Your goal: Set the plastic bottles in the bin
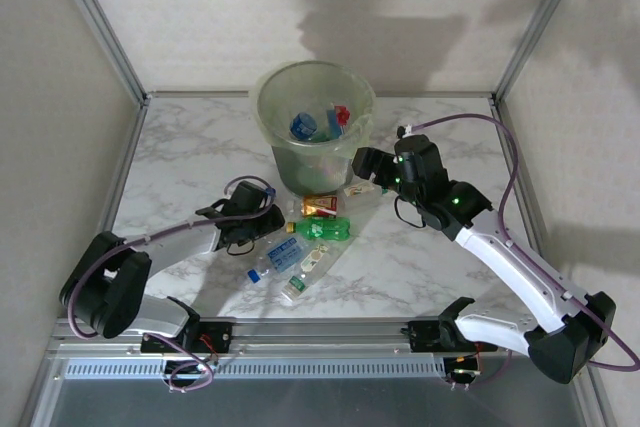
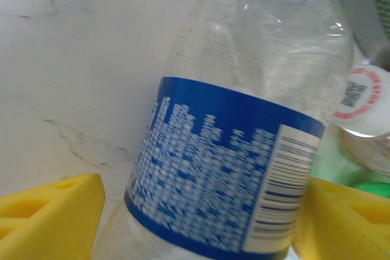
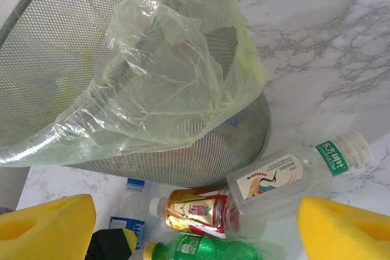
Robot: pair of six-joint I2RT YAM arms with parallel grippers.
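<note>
The bin (image 1: pixel 268 107) stands at the back centre, a pale-green liner (image 3: pixel 170 71) over its mesh wall, with a blue-labelled bottle (image 1: pixel 303 125) and a red one (image 1: pixel 342 117) inside. On the table before it lie a red-and-gold bottle (image 1: pixel 320 205), a green bottle (image 1: pixel 328 229) and three clear ones (image 1: pixel 280 257). My left gripper (image 2: pixel 201 223) is open and straddles a clear bottle with a blue label (image 2: pixel 225 168); its right finger (image 2: pixel 347 217) touches the bottle, and a narrow gap shows at the left one. My right gripper (image 3: pixel 195 235) hangs open beside the bin above a clear white-labelled bottle (image 3: pixel 286 175).
Metal frame posts (image 1: pixel 100 22) and white walls close in the marble table (image 1: pixel 180 147) on three sides. The bottle pile lies between the two arms. A white cap (image 2: pixel 362 98) of a neighbouring bottle sits just right of the one my left fingers straddle.
</note>
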